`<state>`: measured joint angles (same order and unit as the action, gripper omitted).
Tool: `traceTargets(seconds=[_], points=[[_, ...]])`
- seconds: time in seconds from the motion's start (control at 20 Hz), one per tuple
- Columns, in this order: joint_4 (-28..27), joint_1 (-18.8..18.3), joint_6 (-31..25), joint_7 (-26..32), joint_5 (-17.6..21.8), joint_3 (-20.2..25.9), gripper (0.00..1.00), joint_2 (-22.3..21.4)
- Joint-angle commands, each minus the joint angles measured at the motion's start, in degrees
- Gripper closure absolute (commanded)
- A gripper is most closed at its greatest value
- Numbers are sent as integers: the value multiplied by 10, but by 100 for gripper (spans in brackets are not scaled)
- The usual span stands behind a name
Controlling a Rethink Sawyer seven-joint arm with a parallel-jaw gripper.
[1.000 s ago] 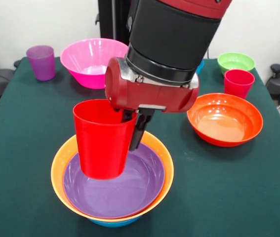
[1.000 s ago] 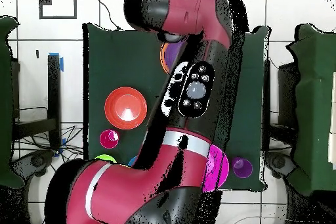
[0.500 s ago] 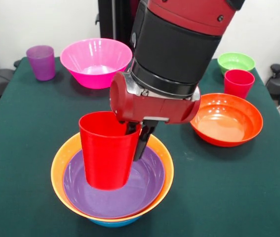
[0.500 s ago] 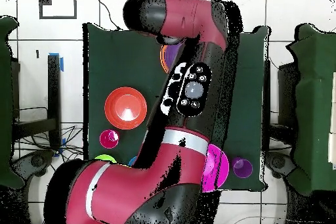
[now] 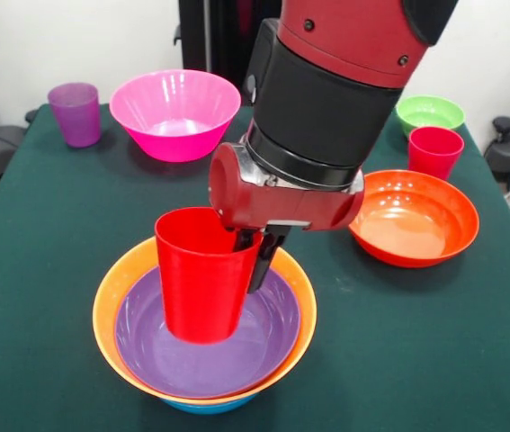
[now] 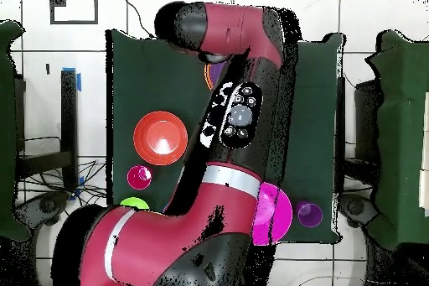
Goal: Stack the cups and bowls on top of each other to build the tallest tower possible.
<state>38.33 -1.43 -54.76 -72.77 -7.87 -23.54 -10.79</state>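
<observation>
My gripper (image 5: 248, 256) is shut on the rim of a red cup (image 5: 202, 277), one finger inside the cup and one outside. The cup hangs slightly tilted, its base above the purple bowl (image 5: 208, 340). That bowl is nested in an orange bowl (image 5: 111, 301) above a blue one (image 5: 205, 407); together they form the tower. In the overhead view my arm covers the tower except a sliver of the purple bowl (image 6: 215, 73). Loose on the table are a pink bowl (image 5: 175, 110), a purple cup (image 5: 75, 112), a green bowl (image 5: 429, 112), a second red cup (image 5: 434, 150) and a red-orange bowl (image 5: 409, 218).
The green table (image 5: 48, 225) ends close in front of the tower. From overhead, the red-orange bowl (image 6: 160, 137), red cup (image 6: 139, 177) and green bowl (image 6: 134, 203) lie left of my arm, the pink bowl (image 6: 276, 214) and purple cup (image 6: 309, 214) right of it.
My gripper has come down and shifted a little to the right in the front view, carrying the red cup lower over the purple bowl. Nothing else on the table has moved.
</observation>
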Motion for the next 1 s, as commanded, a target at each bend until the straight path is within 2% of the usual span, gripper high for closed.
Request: traceTargets(seconds=[0.05, 0.25, 0.5, 1.0], points=[[74, 21, 39, 22, 42, 76, 100, 3], [87, 25, 43, 19, 41, 78, 100, -2], [83, 32, 48, -3, 37, 73, 100, 7], [82, 39, 53, -10, 36, 72, 100, 16]])
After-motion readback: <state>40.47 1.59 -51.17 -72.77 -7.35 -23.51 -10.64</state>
